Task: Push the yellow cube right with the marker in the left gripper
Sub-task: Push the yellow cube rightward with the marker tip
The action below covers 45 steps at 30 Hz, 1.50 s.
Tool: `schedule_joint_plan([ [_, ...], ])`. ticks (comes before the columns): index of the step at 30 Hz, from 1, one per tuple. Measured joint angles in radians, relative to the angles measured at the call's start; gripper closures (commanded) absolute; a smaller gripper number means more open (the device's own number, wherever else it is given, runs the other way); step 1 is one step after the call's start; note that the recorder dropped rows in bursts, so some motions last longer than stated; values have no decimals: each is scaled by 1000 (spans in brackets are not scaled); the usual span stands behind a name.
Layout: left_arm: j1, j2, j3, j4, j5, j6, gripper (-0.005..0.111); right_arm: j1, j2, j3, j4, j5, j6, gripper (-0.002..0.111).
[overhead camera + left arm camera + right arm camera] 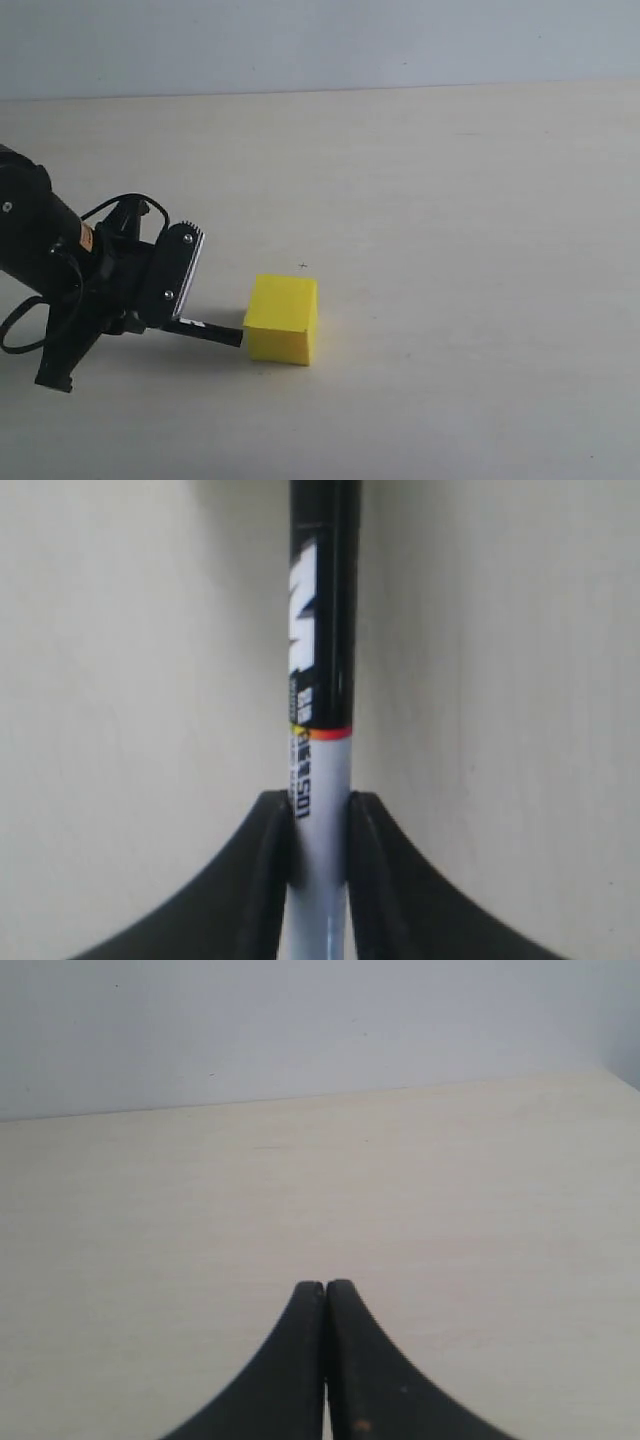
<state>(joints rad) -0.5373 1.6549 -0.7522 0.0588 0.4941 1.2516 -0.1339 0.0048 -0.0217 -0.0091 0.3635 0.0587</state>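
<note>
A bright yellow cube (282,319) rests on the pale table, left of centre in the exterior view. My left gripper (172,290) sits low just left of it, shut on the marker (212,331). The marker's black end points right and meets the cube's left face near its base. In the left wrist view the marker (320,680) runs straight out from between the black fingers (268,865), white barrel clamped, red band and black half beyond; the cube is out of that view. My right gripper (325,1288) is shut with nothing in it and is not in the exterior view.
The pale wooden table (480,250) stretches to the right of the cube and behind it. A light grey wall (320,40) stands along the table's far edge. Black cables loop off the left arm (30,240) at the left edge.
</note>
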Motion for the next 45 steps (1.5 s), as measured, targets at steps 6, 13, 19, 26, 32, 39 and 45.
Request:
schedule_joint_plan([
  [6, 2, 0, 0, 48, 2, -76, 107, 0, 0, 0, 0, 0, 0, 108],
  [13, 9, 0, 0, 61, 12, -96, 107, 0, 0, 0, 0, 0, 0, 108],
  [19, -96, 0, 0, 47, -89, -98, 107, 0, 0, 0, 0, 0, 0, 108],
  [26, -200, 0, -23, 21, -74, -99, 107, 0, 0, 0, 0, 0, 0, 108],
  [32, -158, 0, -22, 21, -5, -141, 107, 0, 0, 0, 0, 0, 0, 108],
  [39, -141, 7, -34, 21, -58, -195, 107, 0, 0, 0, 0, 0, 0, 108],
  [45, -179, 100, -143, 21, -69, -293, 107, 0, 0, 0, 0, 0, 0, 108],
])
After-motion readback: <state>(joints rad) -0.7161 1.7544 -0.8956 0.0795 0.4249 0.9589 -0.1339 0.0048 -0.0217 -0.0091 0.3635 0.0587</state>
